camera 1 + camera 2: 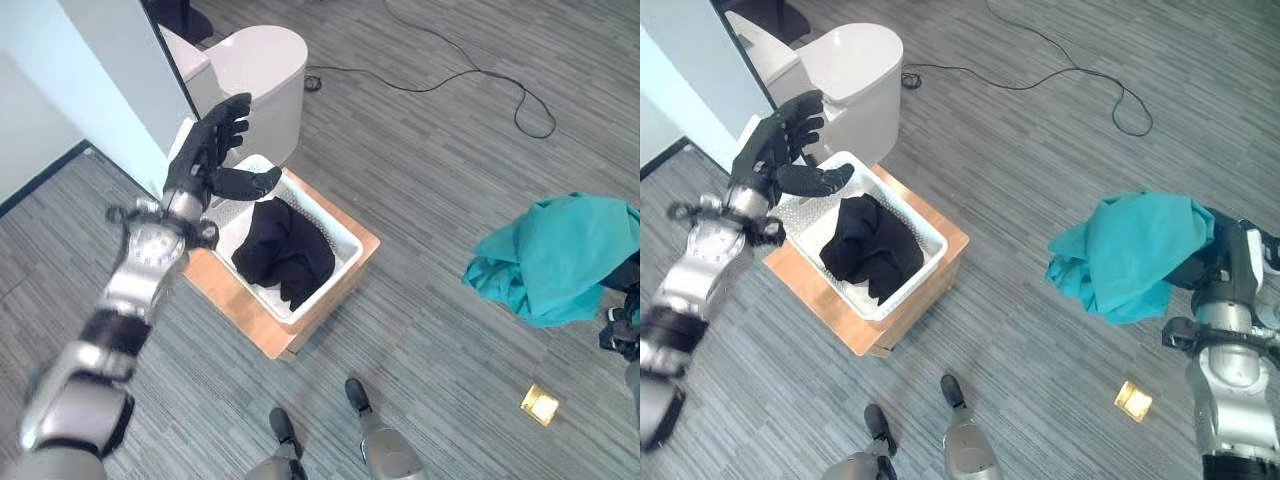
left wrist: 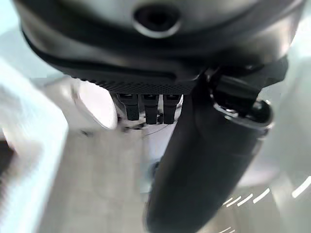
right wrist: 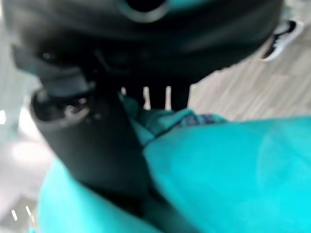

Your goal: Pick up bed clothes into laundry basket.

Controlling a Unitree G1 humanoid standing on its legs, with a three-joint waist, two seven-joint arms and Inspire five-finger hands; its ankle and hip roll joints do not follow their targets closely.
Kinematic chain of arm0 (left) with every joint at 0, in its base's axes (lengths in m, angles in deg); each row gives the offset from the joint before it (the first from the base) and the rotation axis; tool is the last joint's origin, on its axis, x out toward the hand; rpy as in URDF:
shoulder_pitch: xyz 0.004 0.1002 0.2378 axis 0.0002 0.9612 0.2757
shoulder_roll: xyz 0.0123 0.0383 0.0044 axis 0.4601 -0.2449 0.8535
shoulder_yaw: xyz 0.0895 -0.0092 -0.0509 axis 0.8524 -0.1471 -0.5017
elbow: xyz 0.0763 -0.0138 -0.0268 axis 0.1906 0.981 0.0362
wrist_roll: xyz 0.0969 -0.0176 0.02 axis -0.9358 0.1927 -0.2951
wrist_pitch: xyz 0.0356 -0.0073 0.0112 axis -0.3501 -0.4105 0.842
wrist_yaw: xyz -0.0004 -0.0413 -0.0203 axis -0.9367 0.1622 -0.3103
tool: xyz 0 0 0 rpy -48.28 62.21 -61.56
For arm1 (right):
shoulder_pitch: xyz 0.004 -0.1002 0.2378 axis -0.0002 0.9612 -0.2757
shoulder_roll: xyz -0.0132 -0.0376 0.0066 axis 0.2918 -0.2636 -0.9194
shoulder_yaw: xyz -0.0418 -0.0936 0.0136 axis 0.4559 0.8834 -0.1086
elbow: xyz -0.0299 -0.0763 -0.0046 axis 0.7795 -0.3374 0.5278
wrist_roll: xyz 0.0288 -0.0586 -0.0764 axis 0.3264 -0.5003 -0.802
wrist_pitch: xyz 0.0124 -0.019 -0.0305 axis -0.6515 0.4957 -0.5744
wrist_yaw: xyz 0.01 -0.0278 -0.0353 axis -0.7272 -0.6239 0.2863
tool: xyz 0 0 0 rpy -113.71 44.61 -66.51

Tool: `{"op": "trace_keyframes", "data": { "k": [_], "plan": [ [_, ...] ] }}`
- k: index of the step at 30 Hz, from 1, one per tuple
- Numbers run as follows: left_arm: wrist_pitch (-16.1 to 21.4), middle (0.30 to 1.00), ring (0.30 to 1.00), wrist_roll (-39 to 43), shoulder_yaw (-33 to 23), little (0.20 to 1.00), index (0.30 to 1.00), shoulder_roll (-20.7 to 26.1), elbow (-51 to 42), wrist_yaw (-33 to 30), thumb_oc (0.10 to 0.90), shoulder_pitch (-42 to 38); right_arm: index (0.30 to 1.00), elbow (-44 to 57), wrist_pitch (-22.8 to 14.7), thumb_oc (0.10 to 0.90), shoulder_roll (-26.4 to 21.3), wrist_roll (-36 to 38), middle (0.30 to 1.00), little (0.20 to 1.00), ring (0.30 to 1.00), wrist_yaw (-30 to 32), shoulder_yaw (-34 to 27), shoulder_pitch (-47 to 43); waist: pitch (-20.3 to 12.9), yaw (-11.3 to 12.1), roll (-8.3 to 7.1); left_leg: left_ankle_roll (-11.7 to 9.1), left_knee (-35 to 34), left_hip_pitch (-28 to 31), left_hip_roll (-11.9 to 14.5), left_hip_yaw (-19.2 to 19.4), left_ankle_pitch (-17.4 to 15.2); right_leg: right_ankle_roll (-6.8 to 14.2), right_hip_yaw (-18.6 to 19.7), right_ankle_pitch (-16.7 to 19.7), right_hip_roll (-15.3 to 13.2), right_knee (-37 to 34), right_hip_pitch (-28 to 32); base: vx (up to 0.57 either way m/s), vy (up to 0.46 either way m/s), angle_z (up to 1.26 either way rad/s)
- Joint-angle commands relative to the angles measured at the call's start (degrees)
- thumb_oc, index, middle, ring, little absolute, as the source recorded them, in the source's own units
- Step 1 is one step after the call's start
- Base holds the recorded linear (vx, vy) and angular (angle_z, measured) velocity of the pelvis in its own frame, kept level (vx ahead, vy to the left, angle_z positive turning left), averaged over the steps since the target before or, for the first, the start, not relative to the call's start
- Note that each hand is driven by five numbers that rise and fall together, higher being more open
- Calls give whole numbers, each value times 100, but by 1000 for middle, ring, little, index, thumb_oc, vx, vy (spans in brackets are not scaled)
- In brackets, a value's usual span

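Left hand (image 1: 212, 150) is up close to the head camera, raised over the far-left corner of the laundry basket (image 1: 925, 232), fingers straight and spread, thumb sticking out sideways toward the basket. Holds nothing.

Right hand (image 1: 1223, 262) is off to the right, well apart from the basket, carrying the teal garment (image 1: 1132, 252) in the air. In the right wrist view the thumb lies across the teal cloth and the fingers go down into its folds, so it's gripping the fabric. Cloth is bunched, crumpled, hanging in loose folds below the hand, clear of the floor.

Basket is white plastic, rectangular, with perforated walls. It sits on a low wooden platform (image 1: 928, 309). A black garment (image 1: 868, 248) is already inside, crumpled in a heap, filling the near half; the far half shows bare white bottom.

Just beyond the basket stands a white rounded bin-like unit (image 1: 855, 80), touching or nearly touching the basket's far side; can't tell which. A pale wall panel (image 1: 115, 70) runs along the left.

Floor (image 1: 1040, 150) is grey striped carpet. Small gold square object (image 1: 1133, 400) lies on it near the right arm.
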Motion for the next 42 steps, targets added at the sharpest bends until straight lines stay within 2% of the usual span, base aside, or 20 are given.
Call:
{"op": "trace_keyframes", "data": {
  "k": [1, 3, 4, 6, 7, 8, 9, 11, 12, 16, 17, 20, 22, 27, 32, 34, 37, 39, 42],
  "plan": [
    [742, 900, 900, 527, -881, 900, 900, 57, -460, -64, 800, 439, 300, -218, -512, 400, -922, -291, 300, 300, 300, 115, -186, -1105, -322, 653, -483, -342, 32, 249, 305, -291, -432, 395, -449, -683, -317, 488, 15, -65, -67, 19],
    [722, 900, 900, 518, -946, 900, 900, 46, -511, -68, 800, 509, 300, -263, -529, 400, -951, -284, 300, 300, 300, 111, -97, -1187, -342, 611, -472, -344, 32, 220, 308, -291, -392, 389, -446, -644, -313, 480, -11, -58, -67, 37],
    [732, 900, 900, 495, -1506, 900, 900, 40, -874, -12, 800, 1421, 300, -396, -450, 400, -1497, -720, 300, 300, 300, 155, -12, -1491, -223, 942, -718, -354, 32, 66, 319, -481, -364, 366, -601, -659, -323, 417, 18, -64, -104, 44],
    [709, 900, 900, 528, -1956, 900, 900, -63, -1089, -29, 800, 2113, 300, -446, -425, 400, -1879, -969, 300, 300, 300, 113, 29, -1568, -154, 1112, -868, -369, 32, -64, 321, -631, -312, 349, -735, -646, -340, 378, 23, -49, -96, 70],
    [620, 900, 900, 433, -2341, 900, 900, -205, -1197, -21, 800, 2724, 300, -483, -319, 400, -2159, -1197, 300, 300, 300, 55, -119, -1407, -125, 1216, -969, -373, 32, -174, 315, -753, -251, 338, -855, -615, -346, 357, 16, 2, -51, 74],
    [572, 900, 900, 367, -2535, 900, 900, -263, -1155, -11, 800, 3011, 300, -476, -277, 400, -2336, -1445, 300, 300, 300, -1, -201, -1309, -89, 1298, -1014, -379, 32, -178, 306, -811, -277, 332, -916, -656, -348, 351, 61, -25, -37, 61],
    [519, 900, 900, 304, -2763, 900, 900, -375, -1306, 95, 800, 3533, 300, -482, -168, 400, -2728, -1768, 300, 300, 300, -87, -393, -1179, -45, 1441, -1095, -392, 32, -279, 281, -926, -246, 328, -1043, -668, -361, 320, 86, -17, -10, 42],
    [474, 900, 900, 347, -2778, 900, 900, -448, -1377, 156, 800, 3661, 300, -449, -172, 400, -2798, -1809, 300, 300, 300, -60, -445, -1144, -34, 1481, -1128, -389, 32, -343, 270, -964, -200, 324, -1080, -635, -364, 307, 63, -41, -14, 45],
    [406, 900, 900, 398, -2798, 900, 900, -561, -1457, 285, 800, 3925, 300, -364, -105, 400, -3062, -2024, 300, 300, 300, -142, -538, -1066, 4, 1575, -1200, -387, 32, -401, 253, -1048, -180, 320, -1166, -649, -373, 321, 57, -17, -14, 49],
    [312, 900, 900, 428, -2808, 900, 900, -719, -1577, 371, 800, 4136, 300, -256, 7, 400, -3436, -2347, 300, 300, 300, -302, -640, -958, 97, 1695, -1284, -378, 32, -484, 212, -1191, -159, 307, -1306, -680, -385, 362, 49, -26, -15, 36],
    [276, 900, 900, 495, -2703, 900, 900, -776, -1598, 399, 800, 4184, 300, -175, 46, 400, -3606, -2469, 300, 300, 300, -356, -612, -973, 152, 1781, -1354, -376, 32, -525, 208, -1247, -145, 303, -1352, -670, -382, 357, 41, -18, -4, 22],
    [241, 900, 900, 502, -2600, 900, 900, -792, -1601, 422, 800, 4190, 300, -183, 54, 400, -3689, -2511, 300, 300, 300, -375, -491, -1085, 178, 1825, -1381, -373, 32, -540, 204, -1266, -142, 301, -1375, -666, -379, 348, 43, -18, -7, 16],
    [177, 900, 900, 515, -2429, 900, 900, -796, -1581, 518, 800, 4198, 300, -35, 90, 400, -3832, -2643, 300, 300, 300, -521, -11, -1518, 243, 1938, -1441, -362, 32, -529, 193, -1254, -159, 305, -1370, -639, -364, 338, 37, -11, 7, 4],
    [83, 900, 900, 566, -2101, 900, 900, -808, -1572, 629, 800, 4209, 300, 291, 37, 400, -3966, -2822, 300, 300, 300, -654, 835, -2363, 210, 1991, -1487, -339, 32, -483, 180, -1200, -201, 303, -1324, -628, -374, 319, 57, -2, 28, -7],
    [-31, 900, 900, 795, -1719, 900, 900, -848, -1610, 824, 800, 4287, 300, 356, -1, 400, -4088, -3058, 300, 300, 300, -722, 2202, -3684, 153, 1957, -1445, -301, 32, -416, 154, -1126, -236, 310, -1247, -608, -405, 349, 33, -17, 30, -11],
    [-78, 900, 900, 909, -1570, 900, 900, -883, -1607, 917, 800, 4310, 300, 488, -29, 400, -4078, -3241, 300, 300, 300, -729, 2566, -4041, 135, 1943, -1417, -288, 32, -412, 134, -1111, -240, 315, -1237, -603, -425, 368, 12, -25, 20, -10],
    [-105, 900, 900, 811, -1414, 900, 900, -763, -1616, 998, 800, 4312, 300, 614, -92, 400, -4056, -3492, 300, 300, 300, -723, 3204, -4706, 137, 1970, -1391, -285, 32, -435, 123, -1105, -227, 325, -1227, -582, -440, 384, -45, -37, 5, -11],
    [-120, 900, 900, 739, -1252, 900, 900, -716, -1520, 1063, 800, 4289, 300, 600, -110, 400, -3953, -3559, 300, 300, 300, -729, 3950, -5447, 147, 1981, -1407, -287, 32, -473, 117, -1098, -198, 339, -1227, -549, -437, 386, -90, -46, 5, -9],
    [-121, 900, 900, 700, -1207, 900, 900, -773, -1475, 1080, 800, 4285, 300, 588, -122, 400, -3894, -3555, 300, 300, 300, -773, 4488, -5940, 152, 1965, -1404, -289, 32, -488, 118, -1104, -189, 340, -1247, -541, -439, 379, -103, -22, -1, -1]
  ]
}}
